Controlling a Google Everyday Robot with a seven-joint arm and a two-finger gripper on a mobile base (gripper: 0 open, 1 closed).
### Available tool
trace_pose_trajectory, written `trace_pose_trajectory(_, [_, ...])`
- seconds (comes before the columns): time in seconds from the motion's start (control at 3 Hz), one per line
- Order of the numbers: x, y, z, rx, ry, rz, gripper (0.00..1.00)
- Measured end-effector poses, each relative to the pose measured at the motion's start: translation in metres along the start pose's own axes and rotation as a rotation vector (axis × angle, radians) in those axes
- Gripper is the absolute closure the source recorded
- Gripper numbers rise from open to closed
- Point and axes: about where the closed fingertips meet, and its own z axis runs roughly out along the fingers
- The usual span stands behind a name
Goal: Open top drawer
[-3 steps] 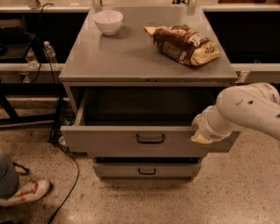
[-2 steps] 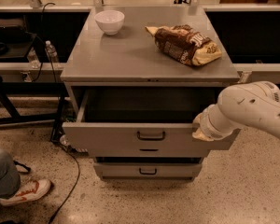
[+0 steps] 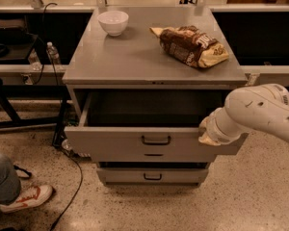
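The top drawer (image 3: 115, 146) is a wide grey front with a small black loop handle (image 3: 156, 140). It stands pulled well out of the grey cabinet (image 3: 135, 61), and its dark inside shows. My white arm (image 3: 260, 112) reaches in from the right. The gripper (image 3: 206, 137) is at the right end of the drawer's front, against its top edge, well to the right of the handle.
A shorter grey drawer (image 3: 152, 176) sits shut below. On the cabinet top are a white bowl (image 3: 113, 22) and a brown snack bag (image 3: 190, 44). A person's shoe (image 3: 26, 198) and a black cable (image 3: 72, 196) lie on the floor at left. A water bottle (image 3: 53, 54) stands on the left shelf.
Hardly anything differs. The drawer stays pulled out and my gripper stays at its right end.
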Motion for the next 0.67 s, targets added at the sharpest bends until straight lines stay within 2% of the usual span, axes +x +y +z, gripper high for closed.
trace_pose_trajectory(0.67, [0.0,0.0,0.0,0.0,0.0,0.0,1.0])
